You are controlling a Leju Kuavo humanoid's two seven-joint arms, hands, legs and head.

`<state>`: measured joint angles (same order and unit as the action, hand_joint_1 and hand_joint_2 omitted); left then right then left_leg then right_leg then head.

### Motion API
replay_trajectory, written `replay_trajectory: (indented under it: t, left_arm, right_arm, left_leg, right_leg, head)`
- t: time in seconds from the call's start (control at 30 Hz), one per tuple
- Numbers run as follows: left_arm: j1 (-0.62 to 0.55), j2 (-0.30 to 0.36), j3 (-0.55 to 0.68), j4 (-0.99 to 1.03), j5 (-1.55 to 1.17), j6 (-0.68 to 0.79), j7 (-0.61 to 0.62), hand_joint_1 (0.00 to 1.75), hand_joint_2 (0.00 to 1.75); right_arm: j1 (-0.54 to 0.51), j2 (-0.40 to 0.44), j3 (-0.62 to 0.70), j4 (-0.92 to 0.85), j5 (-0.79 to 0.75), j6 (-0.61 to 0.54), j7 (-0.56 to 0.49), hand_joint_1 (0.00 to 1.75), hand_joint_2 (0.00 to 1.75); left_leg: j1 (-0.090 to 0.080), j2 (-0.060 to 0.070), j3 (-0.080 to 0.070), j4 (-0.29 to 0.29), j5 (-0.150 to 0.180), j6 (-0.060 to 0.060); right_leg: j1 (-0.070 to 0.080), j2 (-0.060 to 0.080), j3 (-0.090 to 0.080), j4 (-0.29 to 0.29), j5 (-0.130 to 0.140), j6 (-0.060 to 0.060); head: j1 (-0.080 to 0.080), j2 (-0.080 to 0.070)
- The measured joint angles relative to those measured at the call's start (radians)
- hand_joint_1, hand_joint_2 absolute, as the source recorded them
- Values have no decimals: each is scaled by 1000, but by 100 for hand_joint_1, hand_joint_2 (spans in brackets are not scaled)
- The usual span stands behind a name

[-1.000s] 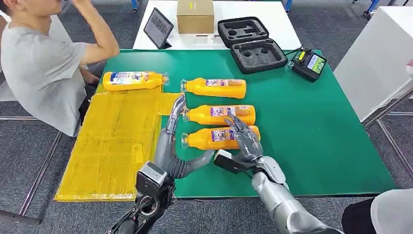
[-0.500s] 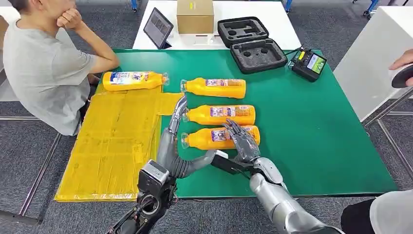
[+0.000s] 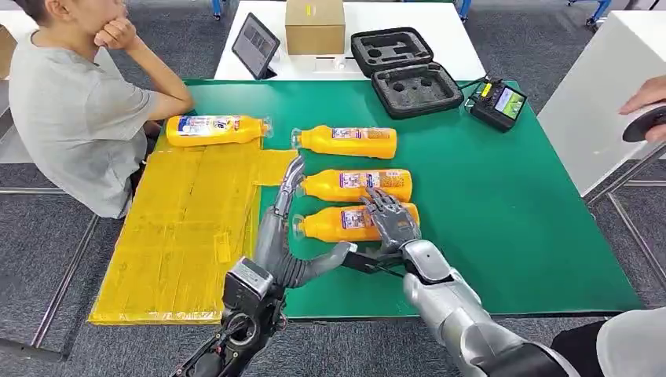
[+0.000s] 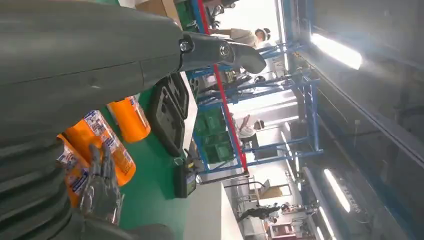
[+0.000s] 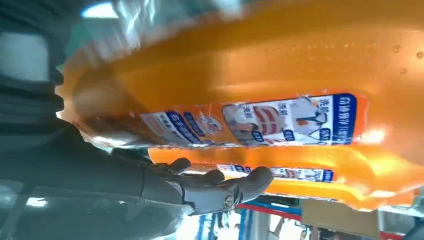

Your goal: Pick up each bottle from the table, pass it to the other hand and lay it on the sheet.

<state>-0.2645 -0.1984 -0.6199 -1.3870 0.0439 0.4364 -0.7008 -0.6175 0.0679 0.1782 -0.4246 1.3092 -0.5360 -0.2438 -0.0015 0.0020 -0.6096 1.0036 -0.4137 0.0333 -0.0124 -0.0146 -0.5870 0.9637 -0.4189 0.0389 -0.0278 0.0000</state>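
Three orange bottles lie side by side on the green table [image 3: 510, 220]: a far one [image 3: 347, 141], a middle one [image 3: 357, 184] and a near one [image 3: 334, 223]. A fourth bottle [image 3: 214, 129] lies at the far end of the yellow sheet [image 3: 184, 236]. My right hand [image 3: 390, 217] lies spread over the near bottle's base end, fingers apart and not closed around it. That bottle [image 5: 280, 85] looms large in the right wrist view, with the fingers [image 5: 220, 186] stretched along it. My left hand [image 3: 283, 196] is stretched out flat and open beside the bottle caps, holding nothing.
A person in a grey shirt [image 3: 71, 118] sits at the table's left side by the sheet. At the far side stand a black foam case [image 3: 404, 69], a handheld controller [image 3: 497, 103], a tablet [image 3: 256, 45] and a cardboard box [image 3: 315, 25]. Another person's hand [image 3: 645, 102] is at the right edge.
My right hand has slid a little forward over the near bottle. The seated person has lowered an arm to the chin. A second person's hand has appeared at the right edge.
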Motion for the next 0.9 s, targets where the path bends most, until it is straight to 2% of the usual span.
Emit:
replay_trajectory:
  t: [0.2, 0.37, 0.4, 0.63, 0.9]
  left_arm:
    - [0, 0, 0, 0, -2, -1, 0, 0, 175]
    - [0, 0, 0, 0, -2, -1, 0, 0, 175]
    - [0, 0, 0, 0, -2, -1, 0, 0, 175]
    - [-1, 0, 0, 0, 0, -8, 0, 0, 175]
    - [-3, 0, 2, 0, 1, -8, 0, 0, 175]
  right_arm:
    - [-12, -7, 29, 8, 11, 4, 1, 0, 175]
    - [-29, -7, 35, 14, -17, 64, -6, 0, 175]
    - [-31, -7, 35, 16, -19, 69, -7, 173, 175]
    - [-36, -11, 35, 27, -41, 142, -14, 173, 175]
    - [-43, -19, 32, 33, -54, 148, -20, 171, 175]
  left_leg:
    - [0, 0, 0, 0, 0, 0]
    - [0, 0, 0, 0, 0, 0]
    - [0, 0, 0, 0, 0, 0]
    - [0, 0, 1, 0, 0, 0]
    - [0, 0, 1, 0, 0, 0]
  right_leg:
    - [0, 0, 0, 0, 0, 0]
    - [0, 0, 1, 0, 0, 0]
    - [0, 0, 1, 0, 0, 0]
    - [0, 0, 1, 0, 0, 0]
    - [0, 0, 1, 0, 0, 0]
  head:
    - [0, 0]
    - [0, 0]
    - [0, 0]
    - [0, 0]
    - [0, 0]
